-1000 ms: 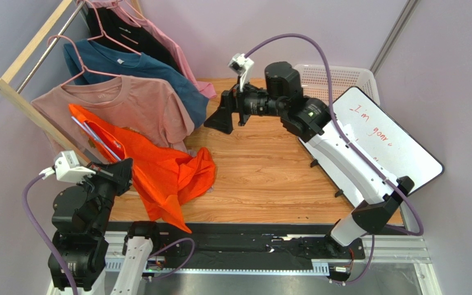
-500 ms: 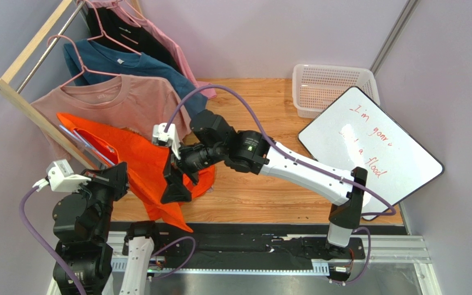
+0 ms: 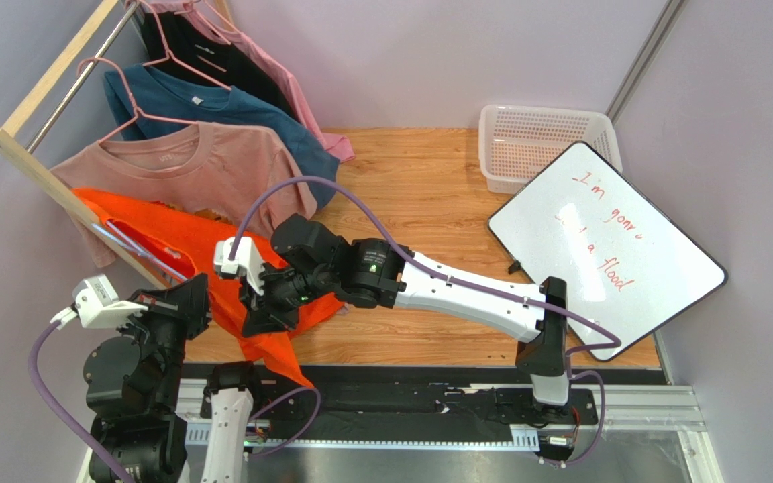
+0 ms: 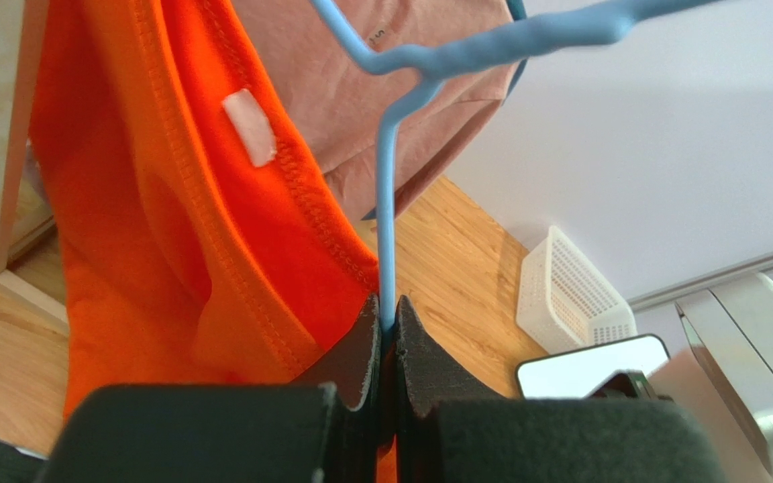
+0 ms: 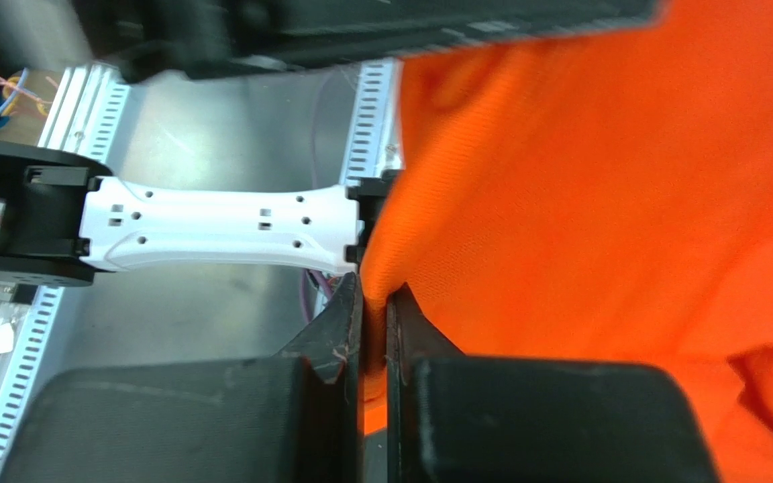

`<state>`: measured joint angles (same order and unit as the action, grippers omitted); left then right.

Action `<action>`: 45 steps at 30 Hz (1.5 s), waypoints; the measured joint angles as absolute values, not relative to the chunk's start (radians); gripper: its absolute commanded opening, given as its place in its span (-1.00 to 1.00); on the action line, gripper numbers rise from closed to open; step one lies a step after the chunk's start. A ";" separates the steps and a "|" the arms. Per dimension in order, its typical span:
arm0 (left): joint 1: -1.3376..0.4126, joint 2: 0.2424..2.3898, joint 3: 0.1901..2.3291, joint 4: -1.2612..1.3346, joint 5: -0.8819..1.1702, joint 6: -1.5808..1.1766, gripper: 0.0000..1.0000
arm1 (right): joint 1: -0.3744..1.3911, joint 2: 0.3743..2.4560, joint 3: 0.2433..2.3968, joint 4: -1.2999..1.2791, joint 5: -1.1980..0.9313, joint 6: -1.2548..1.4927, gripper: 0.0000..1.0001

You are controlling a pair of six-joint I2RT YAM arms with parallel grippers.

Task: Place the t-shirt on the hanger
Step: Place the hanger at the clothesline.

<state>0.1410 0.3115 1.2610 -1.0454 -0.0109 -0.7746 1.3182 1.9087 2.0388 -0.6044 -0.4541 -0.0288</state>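
Observation:
The orange t-shirt (image 3: pixel 164 229) hangs bunched at the table's near left, draped round the light-blue wire hanger (image 3: pixel 130 245). My left gripper (image 3: pixel 197 294) is shut on the hanger's wire (image 4: pixel 389 211), which rises from between its pads, with the t-shirt (image 4: pixel 159 252) and its white neck label (image 4: pixel 249 126) to the left. My right gripper (image 3: pixel 259 317) reaches across to the shirt's lower part. In the right wrist view the right gripper (image 5: pixel 373 297) is shut on a fold at the edge of the orange cloth (image 5: pixel 582 201).
A wooden clothes rack (image 3: pixel 33 106) at the far left carries a dusty-pink shirt (image 3: pixel 199 166) and a teal shirt (image 3: pixel 229 111) on pink hangers. A white basket (image 3: pixel 547 141) and a whiteboard (image 3: pixel 602 247) lie at the right. The metal base rail (image 5: pixel 189 131) runs below the shirt.
My right arm swung from the back middle to the near left and shut its open jaws on the t-shirt's edge. The left gripper, holding the hanger, drifted slightly down and left.

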 measured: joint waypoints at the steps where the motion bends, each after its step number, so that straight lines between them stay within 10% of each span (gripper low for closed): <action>1: 0.141 0.307 1.263 -1.050 -0.013 -0.775 -1.00 | 1.316 1.909 2.039 -0.616 -0.447 -0.026 -1.00; 9: 0.148 0.292 1.221 -0.979 -0.009 -0.783 -1.00 | 1.258 1.901 2.041 -0.627 -0.447 -0.049 -0.88; 11: 0.148 0.303 1.188 -0.926 -0.016 -0.790 -1.00 | 1.226 1.909 2.072 -0.644 -0.448 -0.052 -0.34; 12: 0.148 0.316 1.177 -0.899 -0.027 -0.791 -1.00 | 1.208 1.914 2.097 -0.652 -0.448 -0.053 0.26; 15: 0.149 0.387 1.155 -0.818 -0.075 -0.778 -1.00 | 1.159 1.928 2.189 -0.662 -0.415 -0.058 0.97; 45: 0.150 0.801 1.250 -0.393 -0.347 -0.649 -1.00 | 1.039 1.662 2.087 -0.709 -0.305 -0.103 1.00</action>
<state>0.1505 0.8005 1.2499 -0.3927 -0.3473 -0.6495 1.0389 1.6615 2.0872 -0.7090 -0.3046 -0.1028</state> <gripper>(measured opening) 0.018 0.998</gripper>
